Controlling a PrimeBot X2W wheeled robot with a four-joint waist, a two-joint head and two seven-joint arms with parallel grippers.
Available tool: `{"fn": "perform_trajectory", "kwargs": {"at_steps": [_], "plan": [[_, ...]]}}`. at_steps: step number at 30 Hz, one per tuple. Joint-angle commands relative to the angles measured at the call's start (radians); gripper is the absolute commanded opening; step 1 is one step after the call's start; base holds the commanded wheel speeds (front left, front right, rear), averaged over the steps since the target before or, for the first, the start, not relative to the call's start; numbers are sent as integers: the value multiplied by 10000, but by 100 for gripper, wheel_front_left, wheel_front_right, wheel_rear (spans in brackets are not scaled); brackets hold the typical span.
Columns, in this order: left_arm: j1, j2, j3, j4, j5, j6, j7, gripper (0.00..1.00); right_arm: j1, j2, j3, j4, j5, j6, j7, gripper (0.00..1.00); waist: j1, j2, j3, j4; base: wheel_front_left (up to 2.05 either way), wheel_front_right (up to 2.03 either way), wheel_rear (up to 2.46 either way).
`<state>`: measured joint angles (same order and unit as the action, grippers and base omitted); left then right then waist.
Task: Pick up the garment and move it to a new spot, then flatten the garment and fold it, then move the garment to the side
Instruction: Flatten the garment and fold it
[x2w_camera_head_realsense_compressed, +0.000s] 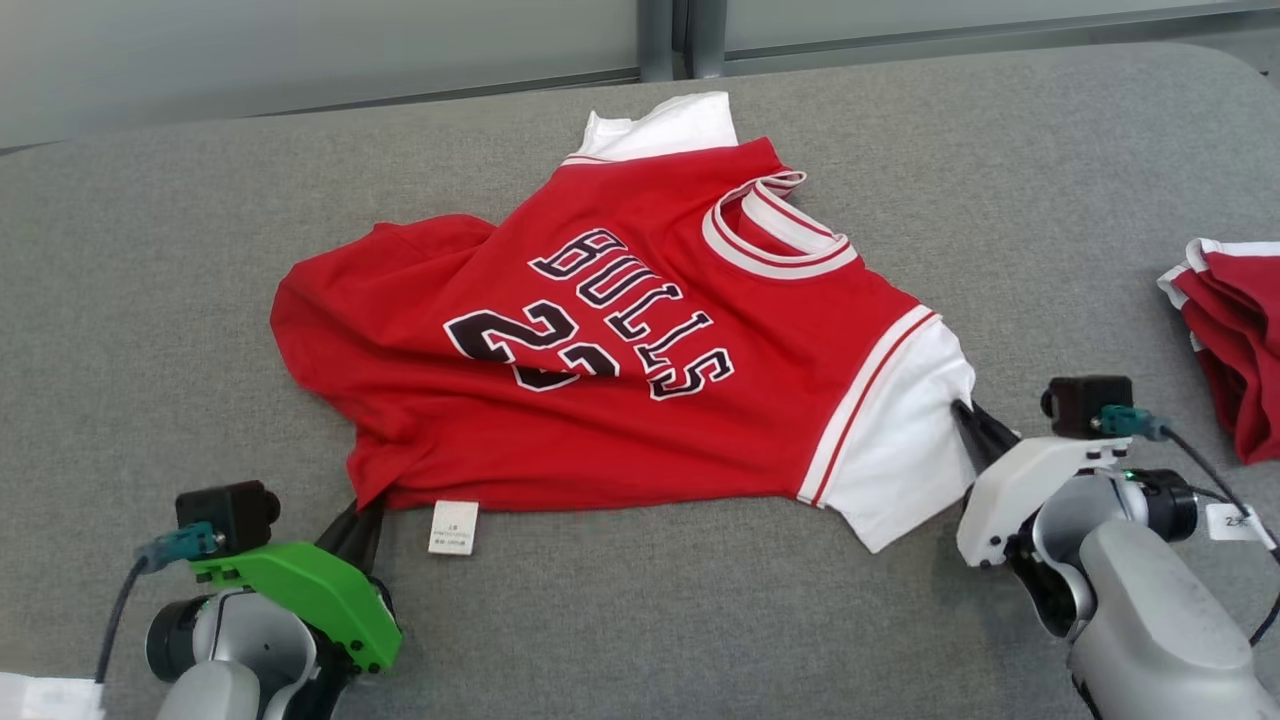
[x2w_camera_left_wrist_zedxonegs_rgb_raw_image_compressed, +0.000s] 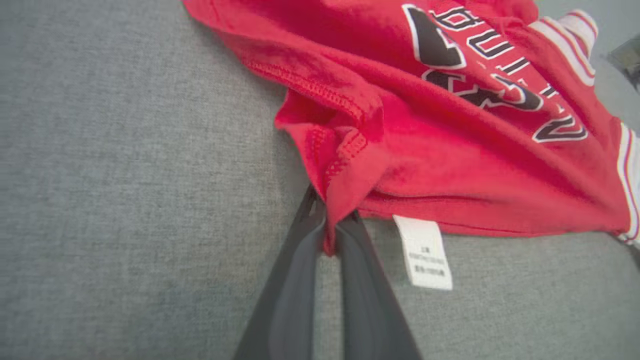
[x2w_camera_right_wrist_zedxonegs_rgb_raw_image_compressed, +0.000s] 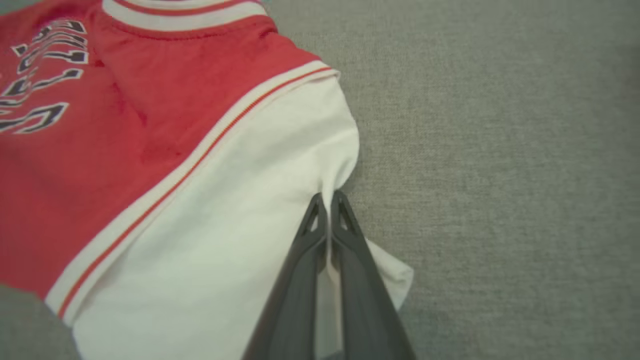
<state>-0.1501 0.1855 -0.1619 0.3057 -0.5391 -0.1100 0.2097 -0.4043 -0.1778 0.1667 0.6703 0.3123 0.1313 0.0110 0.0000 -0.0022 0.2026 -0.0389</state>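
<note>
Red pile (x2w_camera_head_realsense_compressed: 1232, 345) near right tool (x2w_camera_head_realsense_compressed: 964, 410)

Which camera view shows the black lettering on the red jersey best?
The head view: the lettering faces the camera there, and the whole word BULLS reads clearly. The left wrist view catches part of it, slanted and cut at the top edge. The right wrist view has blurred ends of letters at its left edge.

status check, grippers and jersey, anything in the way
Left gripper shut on jersey red hem corner. Right gripper shut on its white sleeve. Jersey rumpled on grey pad, not lifted. Second red garment far right, apart.
</note>
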Motion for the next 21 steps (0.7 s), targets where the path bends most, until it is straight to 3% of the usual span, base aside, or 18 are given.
{"fn": "perform_trajectory", "kwargs": {"at_steps": [1, 2, 6, 12, 17, 21], "plan": [[251, 95, 289, -669, -616, -51, 240, 0, -95, -213, -79, -492, 869, -10, 97, 0, 0, 22, -70, -26, 0, 0, 0], [251, 95, 289, -669, -616, -51, 240, 0, -95, -213, -79, -492, 869, -10, 97, 0, 0, 22, -70, -26, 0, 0, 0], [807, 300, 736, -2502, -1801, -120, 939, 0, 221, -711, -353, -1993, 2823, -10, 547, 0, 0, 22, -174, -98, 0, 0, 0], [1706, 533, 1307, -6201, -3704, 36, 2272, 0, 948, -1565, -1605, -5565, 5634, -6, 1517, 0, 0, 22, -288, -168, 0, 0, 0], [1125, 777, 1765, -8635, -5172, 657, 3464, 0, 733, -1677, -2907, -8437, 6701, -4, 2494, 0, 0, 22, 98, -255, 0, 0, 0], [-673, 1180, 2083, -9253, -5849, 1327, 4301, 0, -452, -1446, -3578, -9681, 6712, -4, 3491, 0, 0, 22, 811, -248, 0, 0, 0]]}}
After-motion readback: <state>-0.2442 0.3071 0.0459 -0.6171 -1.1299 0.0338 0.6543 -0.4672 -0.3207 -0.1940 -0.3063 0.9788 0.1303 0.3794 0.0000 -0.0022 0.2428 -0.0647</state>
